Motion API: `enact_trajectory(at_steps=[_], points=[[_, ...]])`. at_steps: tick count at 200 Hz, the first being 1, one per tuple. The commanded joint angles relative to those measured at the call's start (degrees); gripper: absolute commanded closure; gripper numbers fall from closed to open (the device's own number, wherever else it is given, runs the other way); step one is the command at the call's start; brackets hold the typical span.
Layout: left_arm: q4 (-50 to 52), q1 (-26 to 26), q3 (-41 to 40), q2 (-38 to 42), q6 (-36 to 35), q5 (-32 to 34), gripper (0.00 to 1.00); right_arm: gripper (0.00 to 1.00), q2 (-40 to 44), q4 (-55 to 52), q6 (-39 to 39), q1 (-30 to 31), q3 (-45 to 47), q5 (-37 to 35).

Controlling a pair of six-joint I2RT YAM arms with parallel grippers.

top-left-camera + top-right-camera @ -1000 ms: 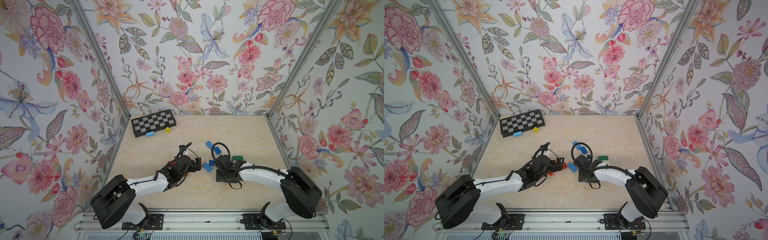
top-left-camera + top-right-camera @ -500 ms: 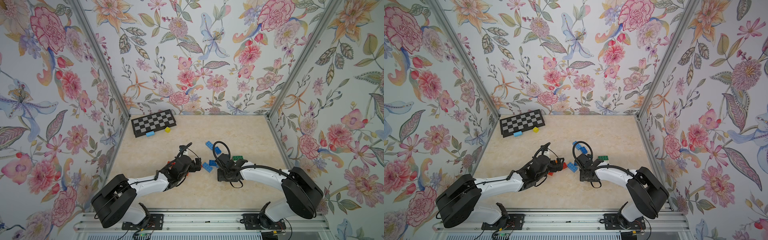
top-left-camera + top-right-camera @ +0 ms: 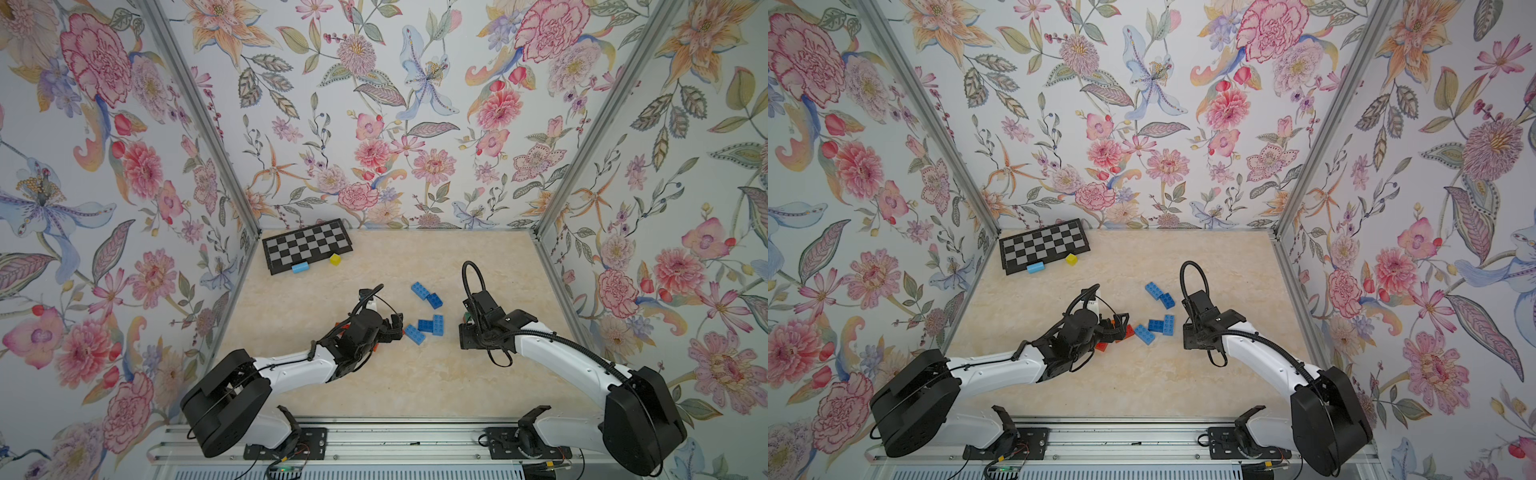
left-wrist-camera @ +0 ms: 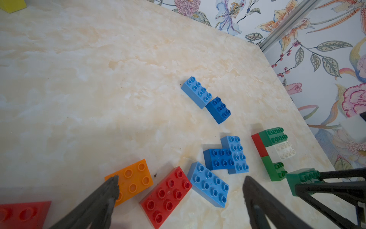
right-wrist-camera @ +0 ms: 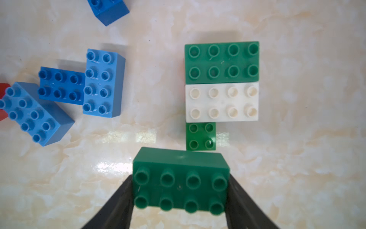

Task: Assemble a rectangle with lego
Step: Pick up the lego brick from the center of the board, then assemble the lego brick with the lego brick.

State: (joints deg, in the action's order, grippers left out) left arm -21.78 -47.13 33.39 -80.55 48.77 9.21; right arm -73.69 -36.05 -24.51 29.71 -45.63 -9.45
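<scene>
Overhead stereo pair, close wrist views

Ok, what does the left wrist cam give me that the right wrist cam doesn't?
Only left wrist: the open left gripper, the orange brick, the whole red brick, the far light blue brick and a yellow block. Only right wrist: the right gripper seen pressing both short ends of the green brick it holds. Both: that held brick, the green-white-green row and the three clustered blue bricks.
</scene>
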Motion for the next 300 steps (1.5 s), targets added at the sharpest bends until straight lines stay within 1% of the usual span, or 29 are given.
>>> enact_trajectory(at_steps=[1,62,99,130,166,214,300], points=[[-0.98,0.73,0.61,0.8,-0.96,0.34,0.01,0.66,0.74,-1.92,5.31,-2.02,0.98,-0.58],[-1.86,0.73,0.89,-0.34,-0.7,-0.33,0.01,0.67,-2.41,-1.18,7.19,-5.69,0.31,0.51],[-2.19,1.0,1.03,-0.82,-0.57,-0.85,0.01,0.67,-3.57,-0.88,7.99,-7.94,0.1,3.31],[-2.42,1.3,1.03,-1.09,-0.43,-1.36,0.01,0.67,-5.71,-0.7,8.58,-8.54,-0.27,4.94],[-2.8,1.59,1.24,-1.61,-0.39,-1.85,0.01,0.67,-6.2,-0.54,8.97,-8.56,-0.94,5.12],[-3.74,1.61,1.14,-2.39,0.09,-2.65,0.01,0.67,-5.94,-0.55,9.13,-8.46,-1.67,3.25],[-3.78,1.56,0.85,-1.8,0.18,-2.52,0.01,0.67,-8.62,-0.52,10.29,-8.64,-3.28,0.54]])
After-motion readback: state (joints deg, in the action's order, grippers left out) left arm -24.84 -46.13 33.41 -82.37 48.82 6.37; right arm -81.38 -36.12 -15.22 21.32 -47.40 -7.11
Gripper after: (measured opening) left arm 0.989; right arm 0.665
